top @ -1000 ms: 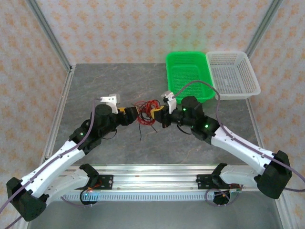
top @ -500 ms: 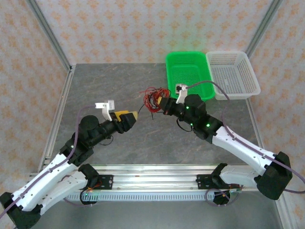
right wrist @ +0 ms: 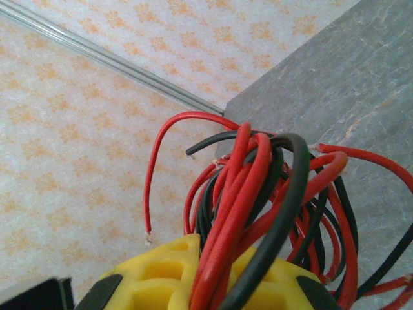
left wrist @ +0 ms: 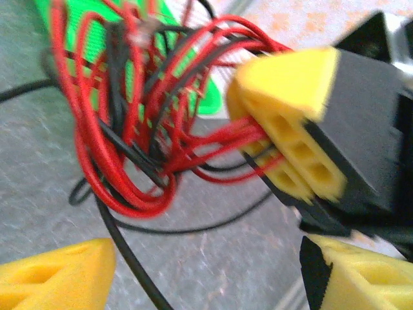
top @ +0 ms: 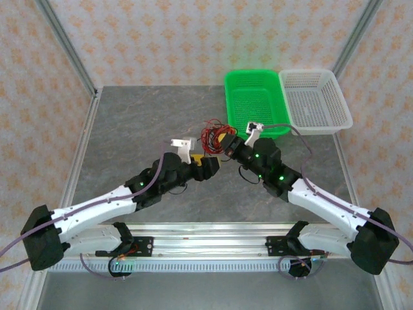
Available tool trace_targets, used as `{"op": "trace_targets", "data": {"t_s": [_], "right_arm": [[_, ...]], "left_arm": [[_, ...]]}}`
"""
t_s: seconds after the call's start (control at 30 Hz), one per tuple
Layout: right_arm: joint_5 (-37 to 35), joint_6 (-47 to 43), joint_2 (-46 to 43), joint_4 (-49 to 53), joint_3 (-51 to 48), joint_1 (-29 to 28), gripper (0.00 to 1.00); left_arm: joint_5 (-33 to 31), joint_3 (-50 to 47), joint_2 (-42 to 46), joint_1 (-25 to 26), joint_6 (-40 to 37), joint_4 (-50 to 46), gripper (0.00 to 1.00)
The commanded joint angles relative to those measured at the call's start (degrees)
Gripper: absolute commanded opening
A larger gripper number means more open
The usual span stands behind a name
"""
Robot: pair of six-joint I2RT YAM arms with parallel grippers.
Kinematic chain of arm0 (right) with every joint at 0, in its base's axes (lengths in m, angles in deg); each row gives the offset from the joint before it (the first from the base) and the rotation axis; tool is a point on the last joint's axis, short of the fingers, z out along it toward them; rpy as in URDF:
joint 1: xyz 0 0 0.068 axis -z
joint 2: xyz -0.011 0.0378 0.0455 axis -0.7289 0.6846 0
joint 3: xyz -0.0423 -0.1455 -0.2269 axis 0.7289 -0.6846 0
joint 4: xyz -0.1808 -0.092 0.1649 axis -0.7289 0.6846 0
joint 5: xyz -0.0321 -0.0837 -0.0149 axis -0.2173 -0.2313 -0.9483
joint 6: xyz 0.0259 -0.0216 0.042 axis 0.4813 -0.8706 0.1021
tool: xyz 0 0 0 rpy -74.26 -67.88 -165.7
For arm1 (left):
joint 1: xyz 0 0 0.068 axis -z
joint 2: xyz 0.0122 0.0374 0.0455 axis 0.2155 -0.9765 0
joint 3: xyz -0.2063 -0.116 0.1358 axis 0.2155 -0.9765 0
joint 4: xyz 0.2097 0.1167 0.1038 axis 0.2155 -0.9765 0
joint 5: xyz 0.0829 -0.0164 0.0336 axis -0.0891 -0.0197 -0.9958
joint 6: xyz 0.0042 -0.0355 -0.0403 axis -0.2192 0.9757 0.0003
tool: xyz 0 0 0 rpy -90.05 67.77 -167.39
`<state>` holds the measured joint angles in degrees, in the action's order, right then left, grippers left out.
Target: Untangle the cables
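Note:
The cables (top: 211, 135) are a knotted bunch of thin red and black wires, held up above the grey table (top: 129, 129) just left of the green basket. My right gripper (top: 225, 143) is shut on the bunch; in the right wrist view its yellow fingers (right wrist: 161, 278) pinch several red and black strands (right wrist: 258, 187) that loop upward. My left gripper (top: 209, 165) stands open just in front of and below the bunch. In the left wrist view its yellow fingertips (left wrist: 58, 274) are wide apart with only one loose black strand (left wrist: 122, 252) crossing between them, and the tangle (left wrist: 129, 129) hangs ahead.
A green basket (top: 255, 103) and a white basket (top: 316, 100) stand side by side at the back right, close behind the right gripper. Patterned walls with metal posts enclose the table. A metal rail (top: 206, 242) runs along the near edge.
The right gripper carried the bunch back and to the right. The left gripper moved to the right and came in under the bunch.

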<state>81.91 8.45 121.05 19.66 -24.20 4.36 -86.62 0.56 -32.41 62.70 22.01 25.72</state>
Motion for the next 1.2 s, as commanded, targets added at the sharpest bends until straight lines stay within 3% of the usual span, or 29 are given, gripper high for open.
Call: {"op": "trace_targets", "data": {"t_s": [0.0, 0.27, 0.47, 0.77, 1.0, 1.17], "right_arm": [[-0.76, 1.56, -2.36, -4.84, -0.31, -0.37, 0.0], [-0.42, 1.58, -3.09, -4.96, -0.46, -0.45, 0.0], [0.6, 1.95, -3.15, -5.8, -0.47, -0.54, 0.0], [0.6, 2.55, -2.74, -7.52, -0.75, -0.8, 0.0], [1.24, 2.87, -2.39, -8.47, -0.65, -1.16, 0.0], [1.82, 3.38, -2.69, -8.87, -0.72, -1.49, 0.0]], "left_arm": [[-10.01, 2.14, -0.47, -0.07, -0.47, -0.5, 0.76], [-13.8, 0.72, 2.56, -1.42, -1.28, -0.73, 0.75], [-6.67, -2.0, 3.76, -6.17, -1.23, 4.56, 0.75], [2.52, -3.51, -0.14, -6.97, 0.76, 15.26, 0.74], [3.9, -4.15, -3.03, -6.94, 1.08, 19.14, 0.74], [2.44, -4.14, -5.0, -7.36, 0.68, 21.81, 0.55]]}}
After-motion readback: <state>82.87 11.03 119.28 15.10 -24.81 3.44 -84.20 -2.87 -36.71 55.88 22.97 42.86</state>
